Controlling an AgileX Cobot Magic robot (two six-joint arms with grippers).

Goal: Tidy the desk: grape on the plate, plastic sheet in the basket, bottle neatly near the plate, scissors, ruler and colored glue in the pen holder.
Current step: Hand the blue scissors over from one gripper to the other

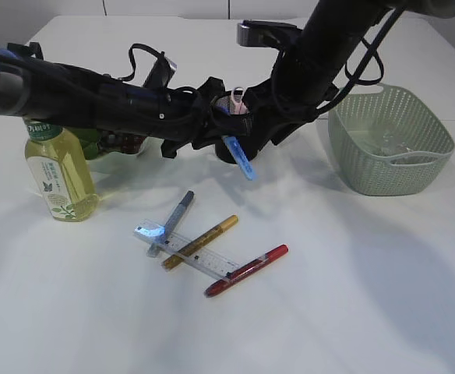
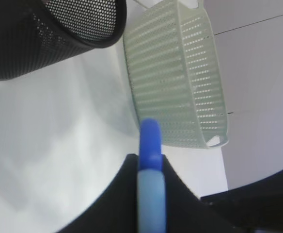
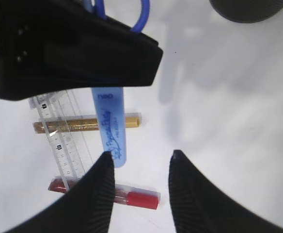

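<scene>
**Blue Scissors Held Aloft Beside the Pen Holder**

While the left arm stretched in low and nearly level from the left edge of the desk, its gripper (image 1: 226, 140) was clamped tight on the blue scissors (image 1: 240, 157), which slanted down and to the right in the air, just in front of the black mesh pen holder (image 1: 229, 148). The right arm dropped steeply from the upper right, crossing close over the left one, so both crowded the holder; its gripper (image 3: 141, 167) stood with jaws apart and nothing between them, looking down past the scissors' blue sheath at the desk.

Below lay the rest, well clear of the arms: the clear ruler (image 1: 188, 248) slanting across the white desk (image 1: 352, 296), with a blue-grey glue pen (image 1: 171, 223), a gold one (image 1: 201, 241) and a red one (image 1: 247, 269) crossing it. The tea bottle (image 1: 58, 174) stood upright at the left, just under the left arm. The green basket (image 1: 426, 167) sat to the right, apart from the holder, with a clear plastic sheet (image 1: 395, 148) inside. The front and right of the desk lay open.
</scene>
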